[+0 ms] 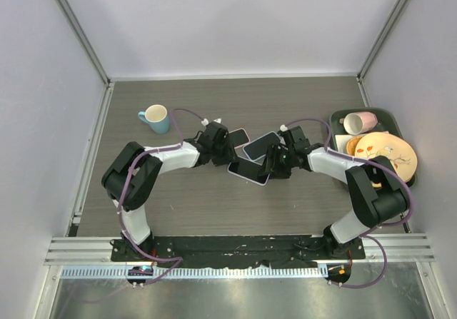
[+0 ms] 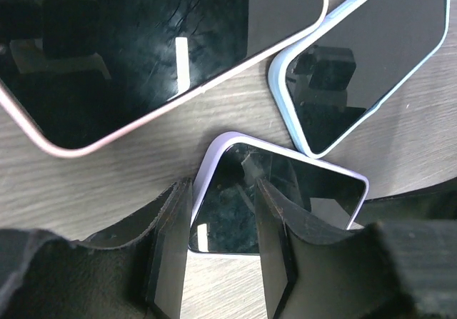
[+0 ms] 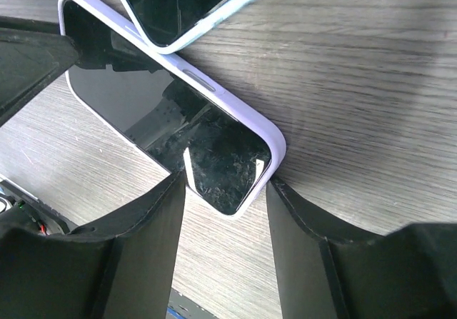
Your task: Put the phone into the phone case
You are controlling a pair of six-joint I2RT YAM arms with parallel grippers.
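Observation:
A dark-screened phone lies in a lavender case [image 1: 248, 170] on the table's middle. The case rim shows along one long side and both ends; the other long side shows no rim. My left gripper [image 1: 218, 149] is open over one end [image 2: 285, 190], one finger [image 2: 168, 255] outside the rim, the other [image 2: 275, 247] over the screen. My right gripper [image 1: 275, 163] is open at the opposite corner [image 3: 228, 169], fingers [image 3: 150, 247] flanking it. A pink-edged phone [image 1: 235, 137] [image 2: 143, 41] and a phone in a light blue case [image 1: 260, 146] [image 2: 371, 55] [image 3: 186, 5] lie just behind.
A blue mug [image 1: 156, 118] stands at the back left. A dark green tray [image 1: 389, 112] at the right holds a pink cup [image 1: 359, 122] and a patterned plate [image 1: 386, 155]. White walls enclose the table.

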